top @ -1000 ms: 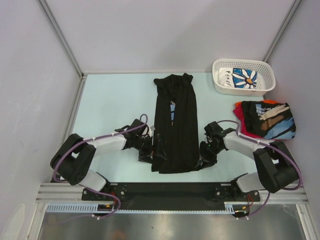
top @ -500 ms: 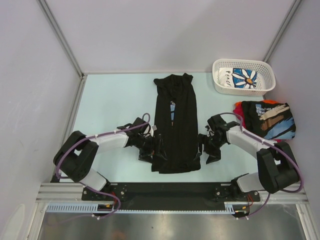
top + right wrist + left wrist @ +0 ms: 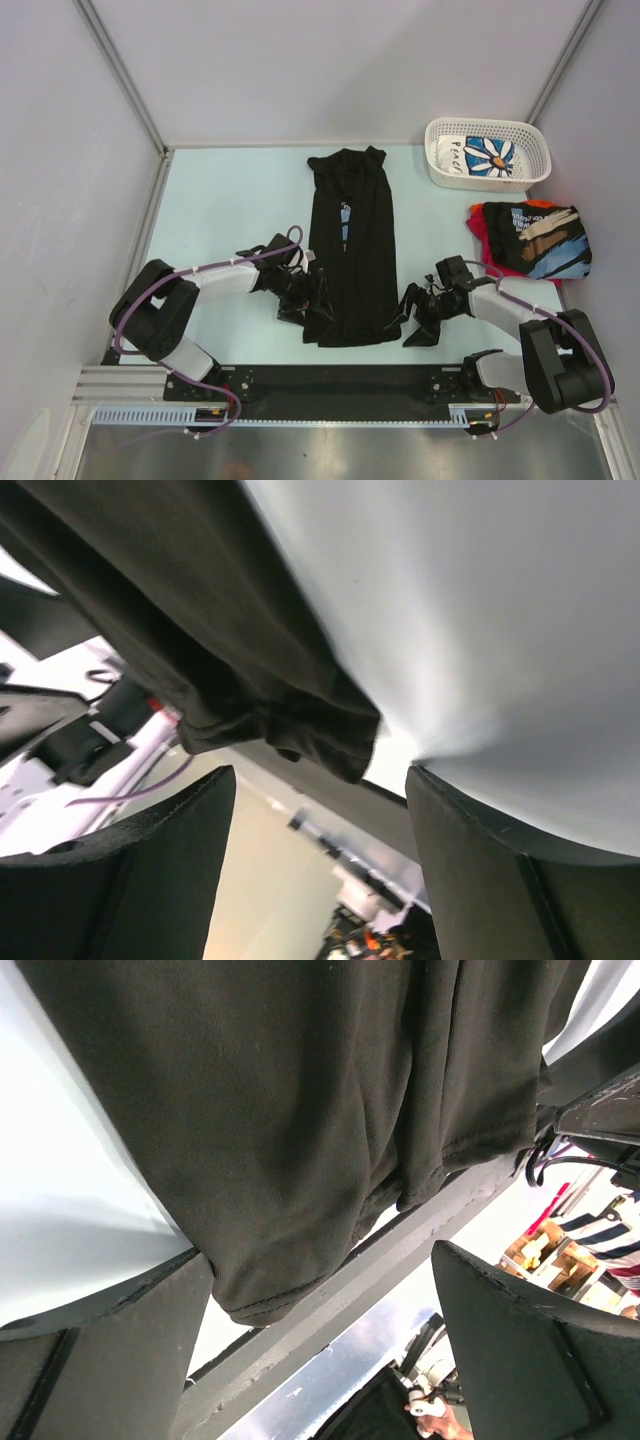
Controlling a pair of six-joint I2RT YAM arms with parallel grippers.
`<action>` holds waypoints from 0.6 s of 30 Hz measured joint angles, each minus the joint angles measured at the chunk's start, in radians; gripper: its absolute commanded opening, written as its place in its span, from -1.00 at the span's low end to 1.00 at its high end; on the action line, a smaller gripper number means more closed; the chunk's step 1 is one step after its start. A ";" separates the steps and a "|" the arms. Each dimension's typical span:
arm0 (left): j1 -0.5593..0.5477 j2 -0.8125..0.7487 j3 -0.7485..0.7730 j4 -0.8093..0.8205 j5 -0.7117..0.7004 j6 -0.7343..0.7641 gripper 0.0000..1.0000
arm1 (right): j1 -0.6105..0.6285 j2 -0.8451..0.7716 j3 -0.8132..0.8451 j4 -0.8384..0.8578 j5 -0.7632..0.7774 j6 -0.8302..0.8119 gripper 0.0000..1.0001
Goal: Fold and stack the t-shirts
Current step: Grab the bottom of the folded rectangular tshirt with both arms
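The shirt point(image 3: 350, 255) is soft, matt black cloth. The table point(image 3: 225, 215) is smooth and pale. The basket point(image 3: 490, 122) at its far right corner is white plastic lattice; the near-edge rail point(image 3: 110, 380) looks like bare metal.

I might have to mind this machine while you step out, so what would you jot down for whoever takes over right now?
Left gripper: open, at the long black t-shirt's near left corner.
Right gripper: open, beside its near right corner, holding nothing.
Done: its sides are folded in to a narrow strip; a folded stack lies at right.
Left: fold the strip, stack it; the white daisy t-shirt is in the basket.
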 measured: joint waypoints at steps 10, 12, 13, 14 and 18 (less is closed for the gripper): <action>-0.002 0.000 0.013 -0.028 -0.014 0.029 0.97 | 0.011 0.040 -0.047 0.199 -0.079 0.104 0.41; -0.001 0.000 0.015 -0.035 -0.019 0.035 0.97 | 0.023 0.056 -0.047 0.227 -0.084 0.117 0.40; -0.001 0.000 0.017 -0.040 -0.021 0.039 0.97 | 0.030 0.069 -0.046 0.245 -0.089 0.127 0.40; -0.001 0.000 0.019 -0.044 -0.023 0.043 0.96 | 0.036 0.076 -0.045 0.256 -0.092 0.135 0.38; -0.001 0.002 0.025 -0.057 -0.036 0.043 0.82 | 0.088 0.124 -0.021 0.285 -0.092 0.152 0.32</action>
